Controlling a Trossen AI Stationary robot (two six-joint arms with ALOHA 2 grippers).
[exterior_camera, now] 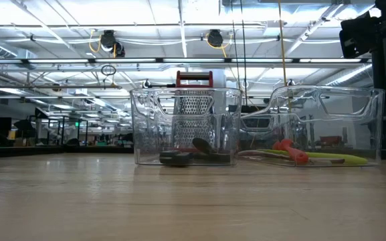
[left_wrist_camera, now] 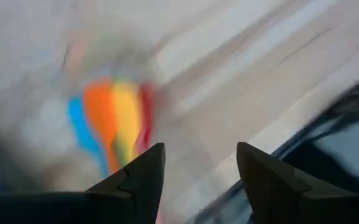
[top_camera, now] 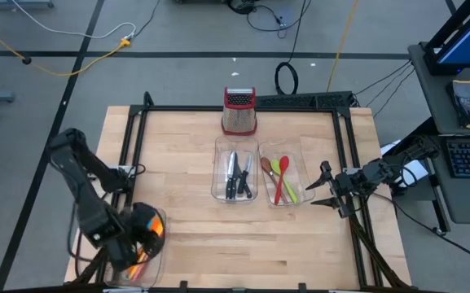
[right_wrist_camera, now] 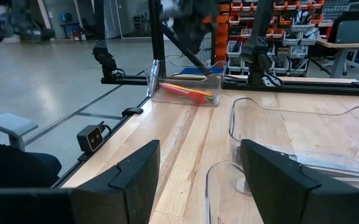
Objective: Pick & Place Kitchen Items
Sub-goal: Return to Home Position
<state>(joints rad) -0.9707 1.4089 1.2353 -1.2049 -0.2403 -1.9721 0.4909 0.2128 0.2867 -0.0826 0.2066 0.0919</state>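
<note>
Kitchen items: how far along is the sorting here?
Done: black-handled knives lie in the middle tray, red and green utensils in the right tray, colourful utensils in the left tray. In hand: nothing; left gripper and right gripper are open and empty. Left: no loose utensil shows on the table.

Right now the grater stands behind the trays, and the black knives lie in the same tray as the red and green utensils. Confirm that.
Wrong on one count. The high view shows the black knives in the middle tray, while the red and green utensils lie in the neighbouring tray beside it. The grater does stand behind the trays.
</note>
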